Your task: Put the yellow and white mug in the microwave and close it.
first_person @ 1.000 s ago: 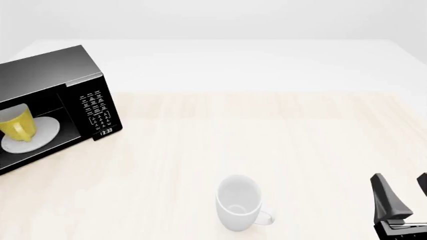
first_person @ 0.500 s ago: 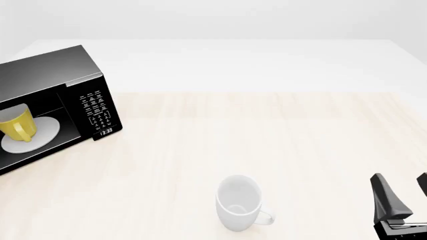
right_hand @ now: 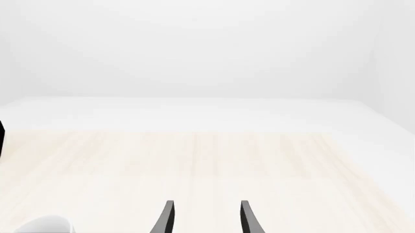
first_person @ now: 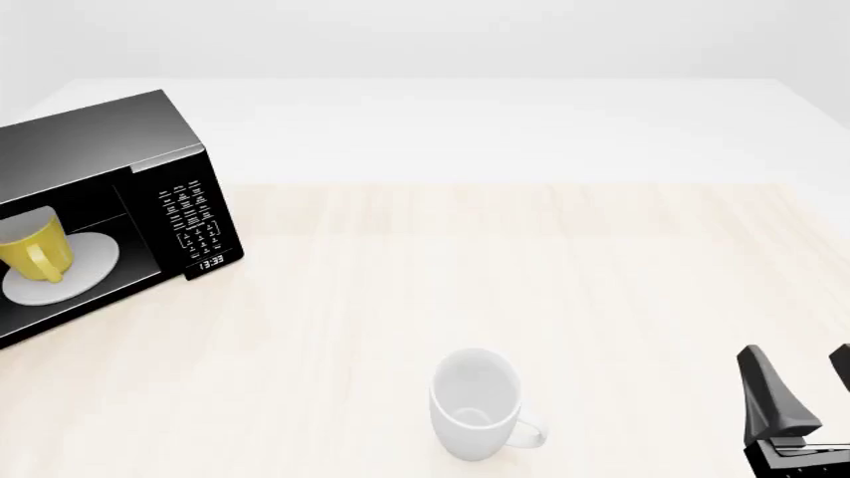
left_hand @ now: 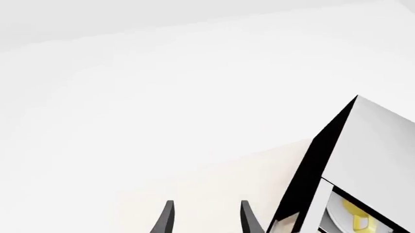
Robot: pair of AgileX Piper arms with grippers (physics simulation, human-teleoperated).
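The black microwave (first_person: 100, 159) stands at the table's left edge with its front open; no door shows in the front view. The yellow and white mug (first_person: 30, 249) stands upright inside on the round white turntable plate (first_person: 80, 269). My left gripper (left_hand: 207, 219) is out of the front view; in its wrist view the fingers are apart and empty, beside the microwave (left_hand: 318, 165), with the mug (left_hand: 355, 217) visible inside. My right gripper (first_person: 803, 376) is open and empty at the near right, far from the microwave; its wrist view also shows it (right_hand: 207, 219) open.
An all-white mug (first_person: 475, 403) stands upright near the front middle of the table, handle to the right; its rim shows in the right wrist view (right_hand: 45, 226). The button panel and clock (first_person: 195, 224) face the table's middle. The light wood tabletop (first_person: 558, 269) stretches right.
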